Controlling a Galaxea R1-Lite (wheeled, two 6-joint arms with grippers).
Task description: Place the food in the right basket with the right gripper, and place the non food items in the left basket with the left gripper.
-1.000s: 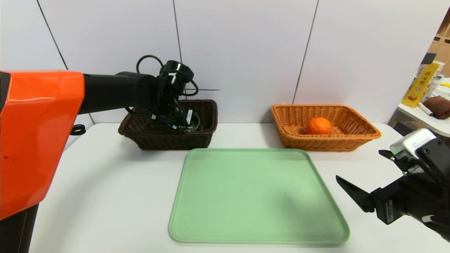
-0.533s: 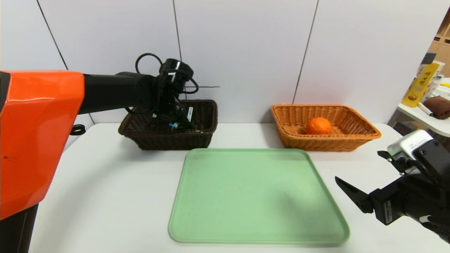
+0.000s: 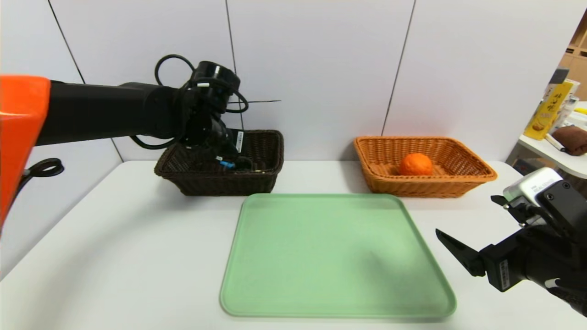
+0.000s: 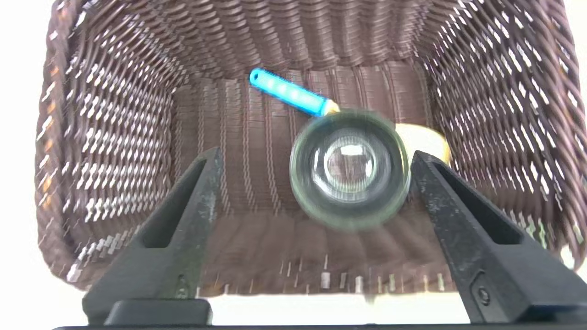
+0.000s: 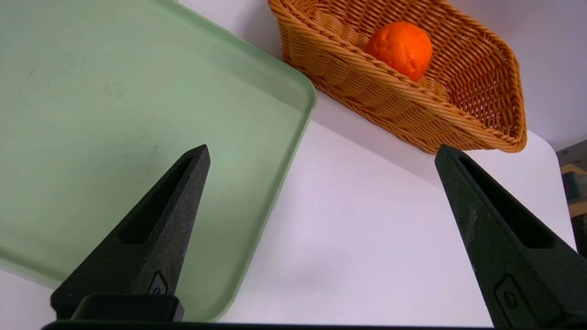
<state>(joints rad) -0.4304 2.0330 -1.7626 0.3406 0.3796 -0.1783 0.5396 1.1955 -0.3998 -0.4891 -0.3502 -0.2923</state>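
Observation:
The glass cup (image 4: 351,167) stands in the dark brown left basket (image 4: 114,137), partly on top of the blue-handled spoon (image 4: 286,93). My left gripper (image 4: 316,156) hangs open just above the cup, one finger on each side and apart from it. In the head view the left gripper (image 3: 224,156) is over the left basket (image 3: 215,183), and the cup shows just beside its fingertips. The orange (image 3: 416,164) lies in the orange-tan right basket (image 3: 458,178). My right gripper (image 3: 458,256) is open and holds nothing, low over the table's front right, right of the tray.
A bare green tray (image 3: 335,256) lies in the middle of the white table, in front of both baskets. A side table with a yellow box (image 3: 548,110) and a brown cloth stands at the far right. A white wall is close behind the baskets.
My left gripper has opened and let go of the glass cup in the left basket, then risen a little. The right arm has barely moved.

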